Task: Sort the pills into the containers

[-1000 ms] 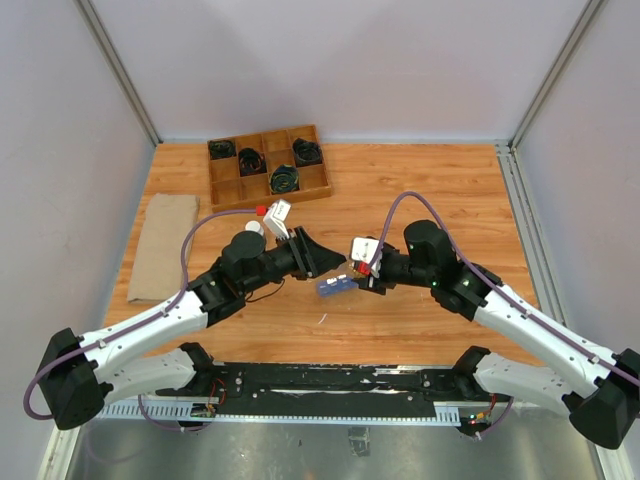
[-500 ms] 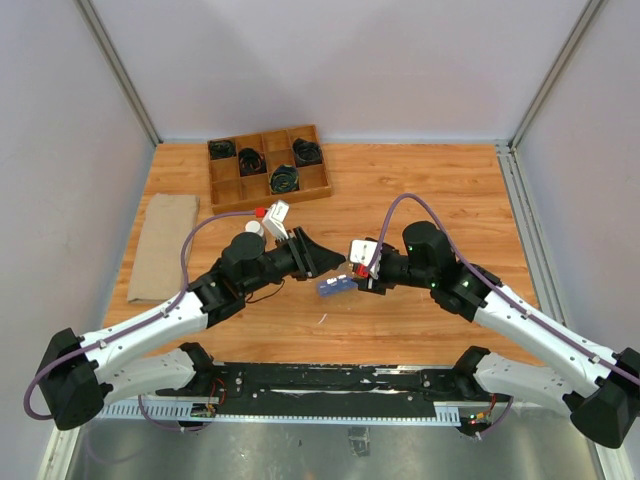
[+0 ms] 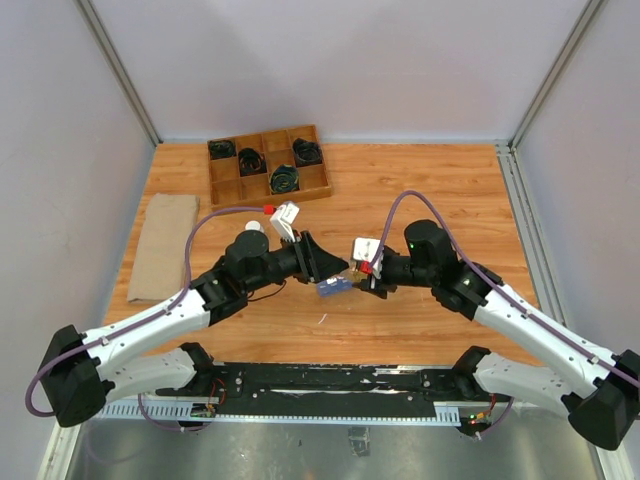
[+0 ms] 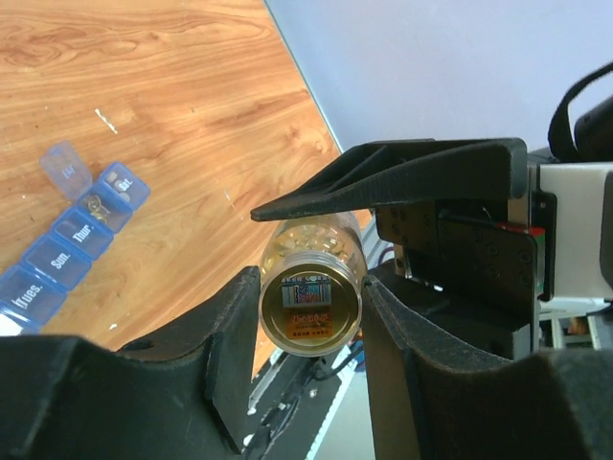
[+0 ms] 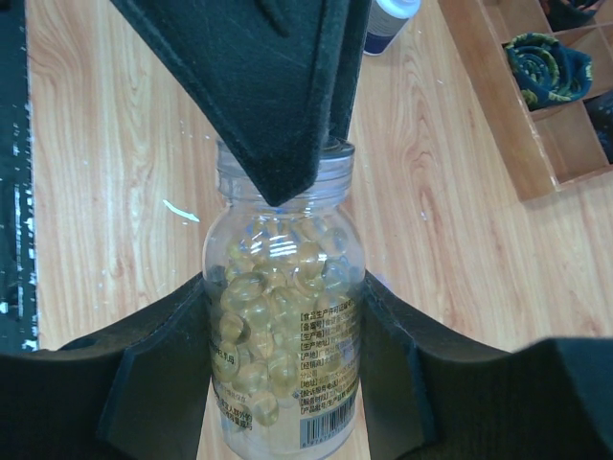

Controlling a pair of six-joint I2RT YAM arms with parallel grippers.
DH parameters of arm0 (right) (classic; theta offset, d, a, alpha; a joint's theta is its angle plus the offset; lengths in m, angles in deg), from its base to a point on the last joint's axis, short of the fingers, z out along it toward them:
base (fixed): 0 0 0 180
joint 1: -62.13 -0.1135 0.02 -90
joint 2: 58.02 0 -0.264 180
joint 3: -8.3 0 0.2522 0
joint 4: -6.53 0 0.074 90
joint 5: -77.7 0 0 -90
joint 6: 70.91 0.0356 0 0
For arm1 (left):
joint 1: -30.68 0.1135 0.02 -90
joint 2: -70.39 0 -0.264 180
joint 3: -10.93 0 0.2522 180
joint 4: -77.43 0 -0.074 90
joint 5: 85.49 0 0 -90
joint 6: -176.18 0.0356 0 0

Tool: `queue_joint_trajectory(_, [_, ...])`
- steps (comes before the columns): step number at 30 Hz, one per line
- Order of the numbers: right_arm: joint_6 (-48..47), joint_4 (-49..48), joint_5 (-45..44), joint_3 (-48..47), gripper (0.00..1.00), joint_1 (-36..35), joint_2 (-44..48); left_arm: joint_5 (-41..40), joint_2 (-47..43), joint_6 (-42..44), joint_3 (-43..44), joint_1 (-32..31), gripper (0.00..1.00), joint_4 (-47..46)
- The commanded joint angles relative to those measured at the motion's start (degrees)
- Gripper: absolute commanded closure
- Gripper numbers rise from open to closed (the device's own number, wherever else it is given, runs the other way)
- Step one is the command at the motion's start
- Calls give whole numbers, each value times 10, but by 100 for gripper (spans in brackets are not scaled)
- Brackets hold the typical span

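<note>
The pills (image 5: pixel 273 287), small amber beads, fill a clear vial (image 5: pixel 284 383) that hangs in the air between the two arms, lying roughly level. The right jaws are closed on its labelled body, one pad on each side. The left jaws, coming from the opposite side, are closed narrowly on its neck end, so each arm has one end. A cap sits on that neck.

The blue organizer strip (image 4: pixel 57 254) lies on the worktop (image 3: pixel 420 180) directly below the point where the jaws meet. One lid (image 4: pixel 65 168) near its end stands raised, and the other lids look shut.

By my reading, the step in hand is opening the vial, or passing it from one arm to the other, and pouring has not begun. The next move calls for a steady hold by the right jaws while the neck is freed. After that, a slow tilt over the open compartment would keep the beads from spilling onto the worktop.
</note>
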Motion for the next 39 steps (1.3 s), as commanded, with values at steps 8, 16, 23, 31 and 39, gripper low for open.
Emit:
queue_joint_trajectory(8, [118, -64, 223, -22, 96, 68, 17, 28, -5, 94, -18, -1, 73, -10])
queue_joint_trajectory(16, [152, -80, 305, -21, 96, 85, 9, 67, 6, 132, -2, -1, 73, -7])
queue_joint_trajectory(23, [174, -98, 353, -17, 96, 94, 10, 102, 30, 196, 27, -1, 71, 44])
queue_joint_trajectory(31, [214, -134, 393, -6, 96, 105, 5, 95, 23, 205, 31, -1, 59, 17])
queue_joint_trajectory(39, [203, -129, 386, -5, 96, 105, 5, 39, -3, 202, 56, -1, 35, 38])
